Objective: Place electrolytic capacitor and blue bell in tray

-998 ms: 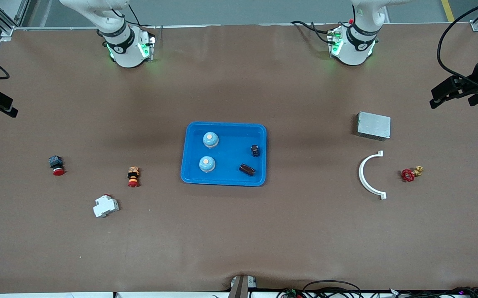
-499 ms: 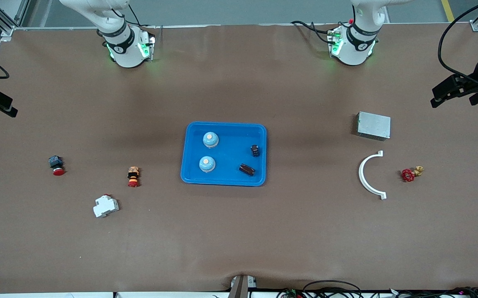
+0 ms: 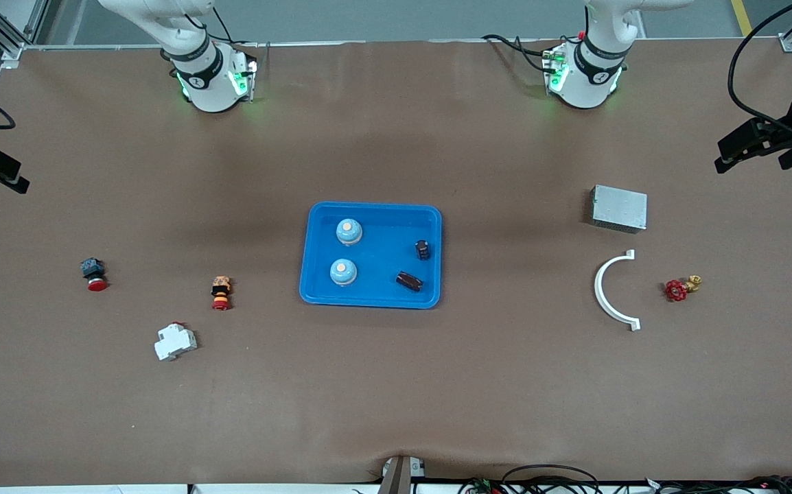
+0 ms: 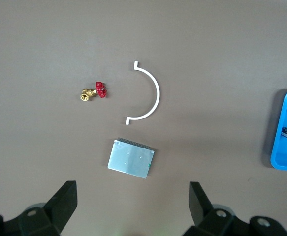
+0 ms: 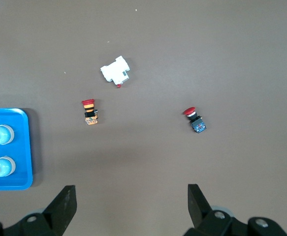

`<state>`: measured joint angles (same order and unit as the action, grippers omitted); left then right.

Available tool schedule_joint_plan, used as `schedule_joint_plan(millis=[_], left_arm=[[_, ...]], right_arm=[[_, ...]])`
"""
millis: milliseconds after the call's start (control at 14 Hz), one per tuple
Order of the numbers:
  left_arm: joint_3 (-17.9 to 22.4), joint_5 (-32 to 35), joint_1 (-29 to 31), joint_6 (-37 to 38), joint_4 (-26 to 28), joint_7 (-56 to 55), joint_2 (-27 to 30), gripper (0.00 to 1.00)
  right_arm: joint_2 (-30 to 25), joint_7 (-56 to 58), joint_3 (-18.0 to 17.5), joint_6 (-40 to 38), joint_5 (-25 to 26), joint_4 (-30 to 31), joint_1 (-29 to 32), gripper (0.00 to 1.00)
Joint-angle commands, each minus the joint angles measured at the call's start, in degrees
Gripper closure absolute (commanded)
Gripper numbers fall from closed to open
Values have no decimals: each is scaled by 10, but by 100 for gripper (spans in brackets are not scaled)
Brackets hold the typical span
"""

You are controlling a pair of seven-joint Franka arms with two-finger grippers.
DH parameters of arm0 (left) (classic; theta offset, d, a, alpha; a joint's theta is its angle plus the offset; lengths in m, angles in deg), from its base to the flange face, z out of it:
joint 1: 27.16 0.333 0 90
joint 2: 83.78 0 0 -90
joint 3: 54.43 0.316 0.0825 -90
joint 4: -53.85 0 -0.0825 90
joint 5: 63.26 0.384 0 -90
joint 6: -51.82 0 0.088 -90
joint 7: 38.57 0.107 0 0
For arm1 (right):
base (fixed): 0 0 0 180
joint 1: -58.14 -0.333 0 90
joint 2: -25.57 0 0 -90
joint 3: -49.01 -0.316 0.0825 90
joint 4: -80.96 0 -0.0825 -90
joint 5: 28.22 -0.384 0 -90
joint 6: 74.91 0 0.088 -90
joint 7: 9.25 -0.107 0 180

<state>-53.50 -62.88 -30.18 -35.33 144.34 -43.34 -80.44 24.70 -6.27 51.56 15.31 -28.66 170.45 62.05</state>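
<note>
Left gripper (image 4: 131, 209): jaws spread wide, empty, high over the left arm's end of the table, above the grey metal box (image 4: 131, 158).
Right gripper (image 5: 131, 209): jaws wide apart, empty, high over the right arm's end of the table.
Tray (image 3: 371, 301): mid-table, long axis running between the two arms' ends.
Blue bells: two, upright in the tray; one (image 3: 348, 231) farther from the front camera, the other (image 3: 343, 272) nearer.
Electrolytic capacitors: two in the tray, toward the left arm's end; one (image 3: 410, 280) lying on its side, long axis slanted; the other (image 3: 423, 250) pointing roughly toward the bases.
Elsewhere: white curved bracket (image 3: 609, 291), red-handled valve (image 3: 681, 287), two red pushbuttons (image 3: 93, 273) (image 3: 221, 293), white breaker (image 3: 175, 342).
</note>
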Motion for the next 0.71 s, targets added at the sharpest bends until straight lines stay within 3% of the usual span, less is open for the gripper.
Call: schedule_joint_plan(millis=[0,641], left_arm=[[5,1,-6,12,4,3,12,0],[2,1,-9,15,-18,3,0,0]], right_arm=[[-9,-10,0,-7,-9,3,-10,0],[-9,-10,1,-7,-9,5,-11,0]])
